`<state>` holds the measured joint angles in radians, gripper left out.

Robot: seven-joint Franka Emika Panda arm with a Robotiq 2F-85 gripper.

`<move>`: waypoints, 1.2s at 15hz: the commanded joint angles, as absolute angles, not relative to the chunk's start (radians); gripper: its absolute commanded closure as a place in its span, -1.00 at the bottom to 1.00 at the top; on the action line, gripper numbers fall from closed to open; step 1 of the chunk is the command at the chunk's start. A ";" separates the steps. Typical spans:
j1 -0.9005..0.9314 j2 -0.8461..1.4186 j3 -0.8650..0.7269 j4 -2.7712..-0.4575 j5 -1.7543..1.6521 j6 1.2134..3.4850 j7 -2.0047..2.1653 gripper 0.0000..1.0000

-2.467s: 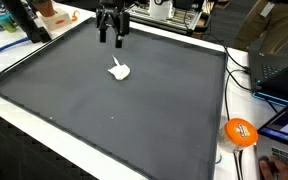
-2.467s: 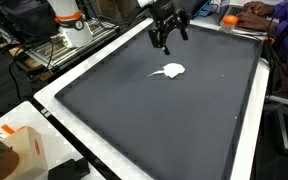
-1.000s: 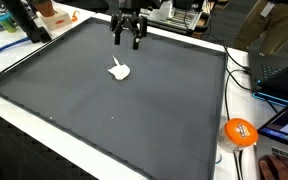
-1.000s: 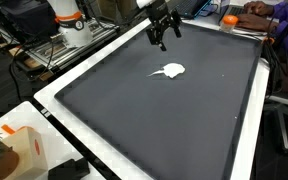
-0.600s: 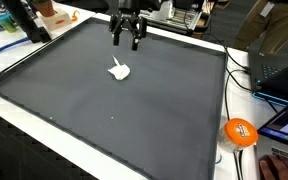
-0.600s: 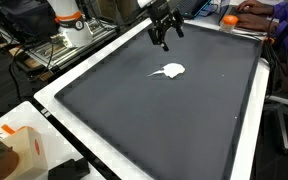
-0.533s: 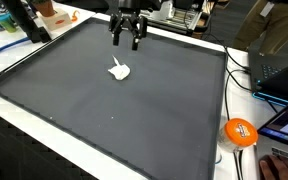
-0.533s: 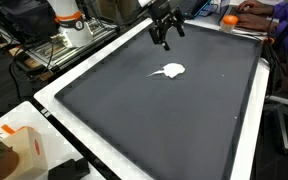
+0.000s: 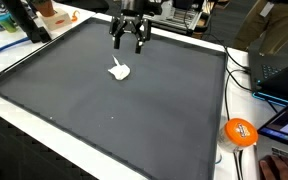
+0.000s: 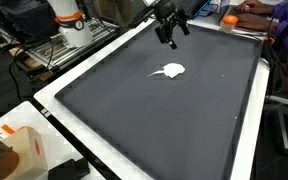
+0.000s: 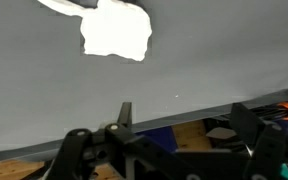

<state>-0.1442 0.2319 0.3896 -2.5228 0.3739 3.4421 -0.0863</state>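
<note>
End effector: black two-finger end effector (image 9: 127,44) hangs with its jaws spread wide and nothing between them, above and beyond the white scrap, clear of it.
White scrap: small crumpled white scrap (image 9: 120,70) with a thin tail lies flat on the mat; the wrist view shows it at the top edge of the picture (image 11: 114,30), apart from the fingers.
Mat: dark grey mat (image 9: 134,120) carries the white scrap and spreads out on every side of it, covering most of the table.
Table: white-rimmed table (image 10: 44,100) frames the mat all round, well out from the white scrap.
Jar: clear plastic jar with an orange lid sits off the mat, well apart from the white scrap.
Person: seated person in a purple top (image 10: 276,15) is past the mat's corner, well away from the white scrap.
</note>
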 commanded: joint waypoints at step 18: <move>-0.054 0.069 0.197 -2.614 0.226 3.122 0.021 -1.00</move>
<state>-0.1069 0.1786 0.2917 -2.6136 0.2888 3.3158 -0.0305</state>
